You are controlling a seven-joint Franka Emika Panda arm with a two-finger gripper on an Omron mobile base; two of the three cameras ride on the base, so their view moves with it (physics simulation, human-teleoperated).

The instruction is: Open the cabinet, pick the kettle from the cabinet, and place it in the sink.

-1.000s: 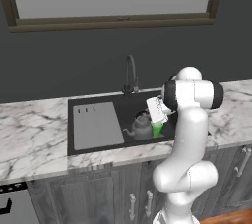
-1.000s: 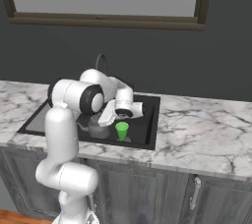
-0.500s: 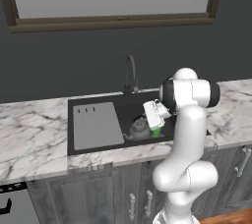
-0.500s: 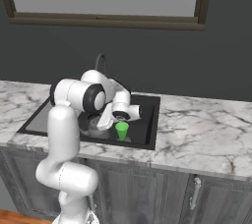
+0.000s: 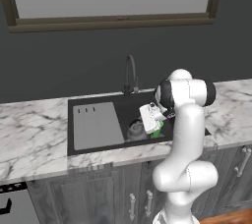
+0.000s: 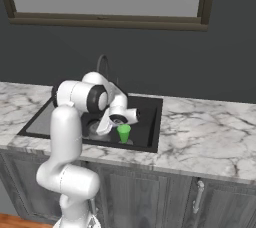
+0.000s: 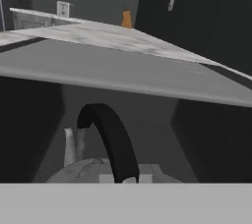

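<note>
The kettle (image 5: 136, 130) sits low inside the sink (image 5: 93, 127), in the right half of the black basin, at about 3 o'clock from the flat grey insert panel (image 5: 96, 125). The end effector (image 5: 147, 120) hangs just above and beside it, reaching down into the basin from the white arm. In the hand view the kettle's dark arched handle (image 7: 110, 144) rises close before the camera, with the grey lid and spout below it; whether the fingers are clamped on that handle or parted I cannot tell. A green cup (image 6: 123, 133) stands in the basin just at 3 o'clock of the kettle. The dark curved faucet (image 5: 130, 74) stands at 12 o'clock on the white marble tabletop (image 5: 32, 139)
</note>
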